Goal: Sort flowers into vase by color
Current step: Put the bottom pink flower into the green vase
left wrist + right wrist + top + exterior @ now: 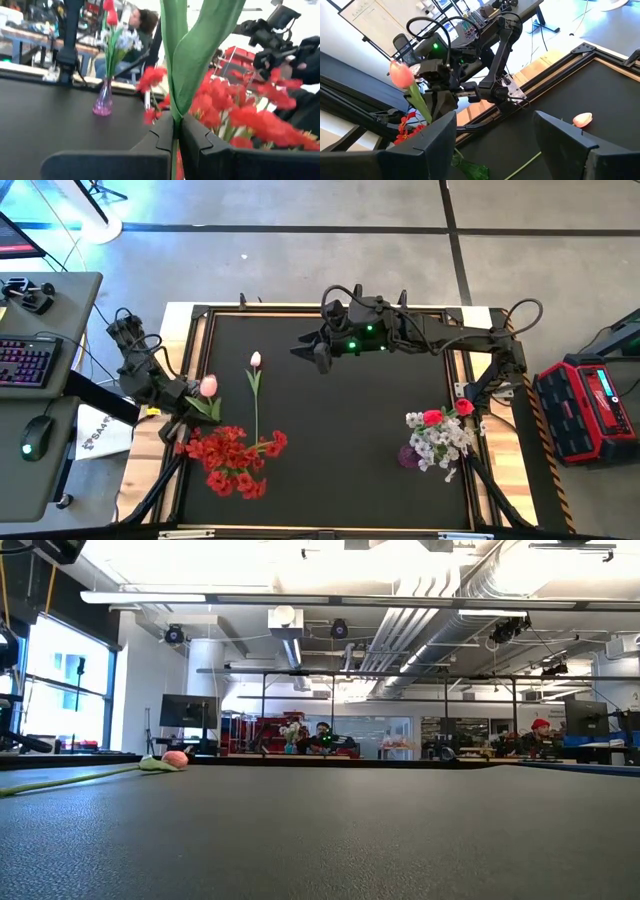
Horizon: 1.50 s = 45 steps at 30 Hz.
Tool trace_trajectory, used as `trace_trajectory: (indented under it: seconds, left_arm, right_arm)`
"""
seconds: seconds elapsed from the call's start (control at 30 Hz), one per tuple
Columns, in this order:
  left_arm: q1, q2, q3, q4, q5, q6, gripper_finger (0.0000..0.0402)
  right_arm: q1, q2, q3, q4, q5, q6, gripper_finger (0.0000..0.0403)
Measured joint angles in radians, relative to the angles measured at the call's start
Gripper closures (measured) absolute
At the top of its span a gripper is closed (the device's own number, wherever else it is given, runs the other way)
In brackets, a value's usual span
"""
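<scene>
No writing can be read clearly on the red case (585, 408) beside the counter (330, 430). The left gripper (176, 137) is clamped on the green stem of a pink tulip (208, 386), just above the red flowers (232, 458). Only the left wrist view shows the purple vase (103, 101) plainly. The right gripper (495, 132) hangs wide apart and empty, a second tulip (582, 119) lying on the counter beyond it.

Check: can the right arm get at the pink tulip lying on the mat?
Probably yes. The right gripper hangs with jaws open, empty, near the lying tulip, with bare mat between. The left gripper is occupied, shut on another tulip.
</scene>
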Motion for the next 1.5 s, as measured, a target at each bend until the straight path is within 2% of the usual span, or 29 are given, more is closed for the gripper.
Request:
trace_trajectory:
  seconds: [0.17,0.43,0.7,1.0,1.1,1.3,1.5]
  left_arm:
    - [0.000,0.003,0.000,-0.027,0.025,-0.018,0.0401]
    - [0.000,0.000,0.001,0.128,0.020,0.071,0.0401]
    - [0.000,0.001,0.001,0.097,0.017,0.063,0.0401]
    - [0.000,0.024,0.000,-0.051,0.045,0.014,0.0396]
    - [0.000,0.032,0.000,-0.044,0.072,0.032,0.0380]
    - [0.000,0.074,0.000,-0.046,0.195,-0.011,0.0325]
    - [0.000,0.131,0.000,-0.093,0.202,-0.097,0.0253]
  right_arm:
    - [0.000,0.003,0.000,-0.010,-0.001,-0.003,0.0153]
    - [0.000,0.014,0.000,-0.033,-0.001,-0.003,0.0153]
    - [0.000,0.016,0.000,-0.031,-0.002,-0.011,0.0153]
    - [0.010,0.016,0.000,-0.048,-0.007,-0.039,0.0153]
    - [0.014,0.021,0.000,-0.085,-0.007,-0.044,0.0153]
    - [0.013,0.044,0.000,-0.143,-0.006,-0.022,0.0153]
    - [0.013,0.112,0.000,-0.140,-0.034,0.006,0.0153]
